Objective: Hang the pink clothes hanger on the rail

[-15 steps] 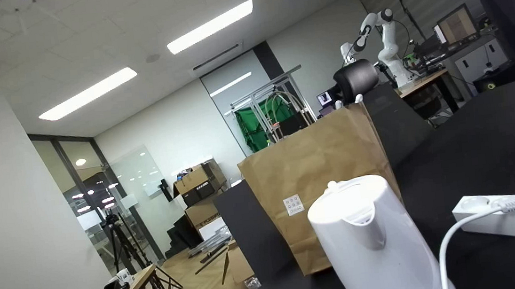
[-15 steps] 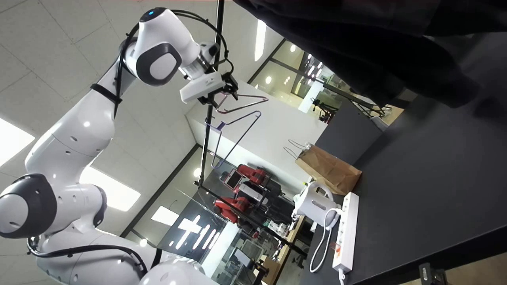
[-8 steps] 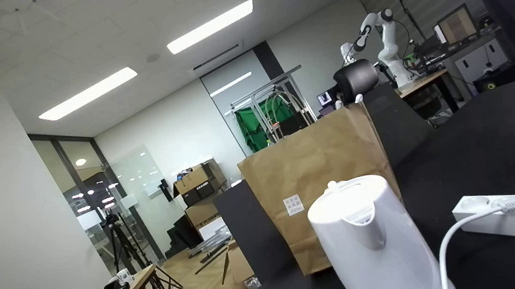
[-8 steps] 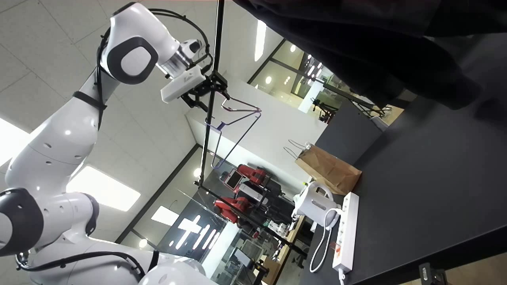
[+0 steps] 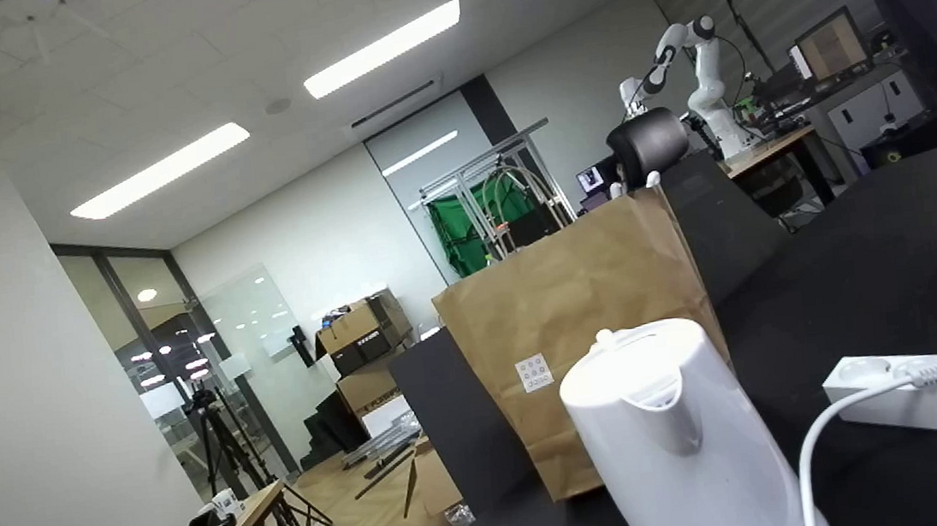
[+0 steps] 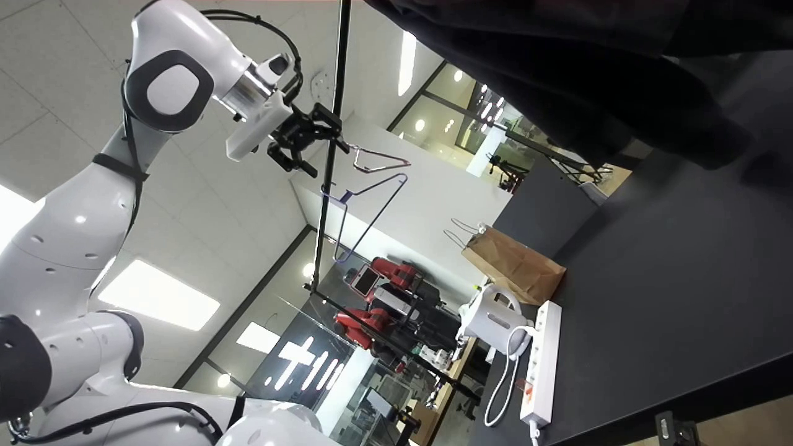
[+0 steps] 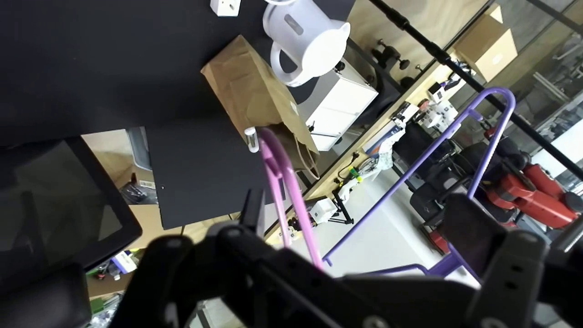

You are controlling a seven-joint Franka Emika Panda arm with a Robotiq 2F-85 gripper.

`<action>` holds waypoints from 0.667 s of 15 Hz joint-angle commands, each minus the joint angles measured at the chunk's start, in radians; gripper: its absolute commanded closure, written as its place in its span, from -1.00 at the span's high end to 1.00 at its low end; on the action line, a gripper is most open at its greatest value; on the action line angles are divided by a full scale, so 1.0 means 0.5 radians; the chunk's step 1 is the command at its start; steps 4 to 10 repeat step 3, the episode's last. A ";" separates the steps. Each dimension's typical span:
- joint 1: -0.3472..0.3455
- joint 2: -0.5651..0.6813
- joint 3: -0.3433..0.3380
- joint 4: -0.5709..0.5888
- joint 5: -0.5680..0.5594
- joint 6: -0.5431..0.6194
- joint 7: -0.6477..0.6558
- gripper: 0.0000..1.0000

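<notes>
**If we back the arm (image 6: 74,223) off next, the gripper (image 6: 330,162) has to clear the pink hanger (image 7: 297,200)**

Since the arm's the biggest thing in play, we'll start with its glossy white shells, which hold the gripper up at the rail (image 6: 342,56), a round black pole with some shine. Well apart from that we've got a creased brown paper bag (image 6: 514,263) and a slick white kettle (image 6: 495,319) beside it.

The gripper is all angular black linkage, jaws standing wide apart. Nothing looks pinched in there, so we'd call it let go.

The pink hanger is just ahead of it by the rail, long axis pointing away from the gripper and roughly crosswise to the pole. It's a skinny triangle with rounded corners, probably plastic; a purple hanger (image 6: 346,197) of the same shape hangs beside it. In the wrist view the pink bars show between the two fingers (image 7: 253,212), way closer to one; touching or not, we can't tell.

Its hook is hidden from us, but our guess is that it's over the rail and the job's nearly done. We'd pull straight back, because going sideways could let the nearer finger drag the hanger along.
</notes>
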 commanded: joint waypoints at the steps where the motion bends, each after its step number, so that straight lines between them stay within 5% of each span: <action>1: 0.047 -0.004 -0.039 0.005 -0.025 0.000 0.012 1.00; 10: 0.048 -0.004 -0.040 0.005 -0.030 -0.002 0.011 1.00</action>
